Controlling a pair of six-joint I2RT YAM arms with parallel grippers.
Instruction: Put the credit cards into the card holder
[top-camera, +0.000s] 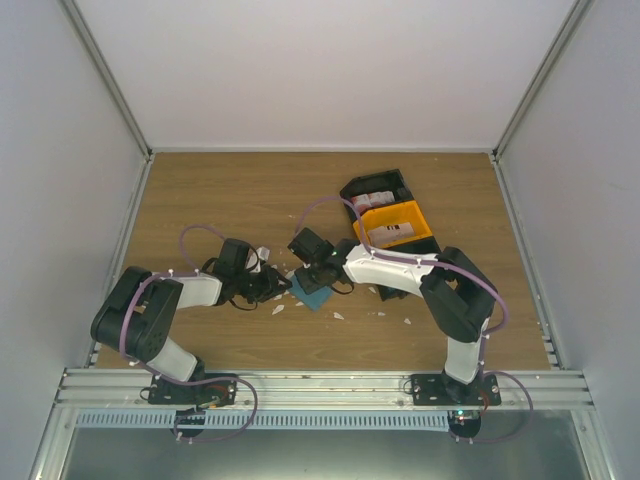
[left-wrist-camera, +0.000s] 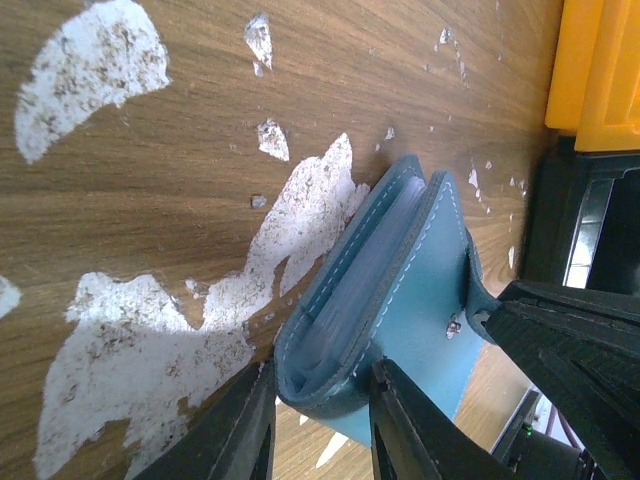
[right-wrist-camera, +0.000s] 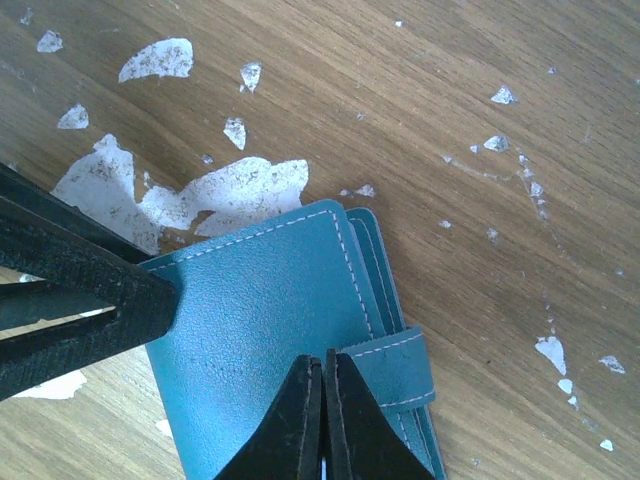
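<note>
now: card holder caught between both grippers, cards seen in the bins

from the top external view, the card holder (top-camera: 313, 295) is seen lying on the wooden table (top-camera: 220, 200), near its middle. it is met by the left gripper (top-camera: 275, 285) from the left and by the right gripper (top-camera: 322, 278) from above. the credit cards (top-camera: 392, 233) are seen well apart from it, inside the orange bin (top-camera: 420, 215). more white and red pieces are seen in the black bin (top-camera: 400, 180) behind, too small to be told apart.

in the left wrist view, one end of the blue holder is flanked by the left fingers (left-wrist-camera: 235, 430). the gap between them is filled by it, so it is pinched. its mouth is slightly parted and pale inner leaves are shown. white patches (left-wrist-camera: 300, 220) are scattered over the wood beside it.

in the right wrist view, the right fingers (right-wrist-camera: 300, 420) are pressed together. their tips hold the end of the strap, lifted off the holder's cover.
</note>
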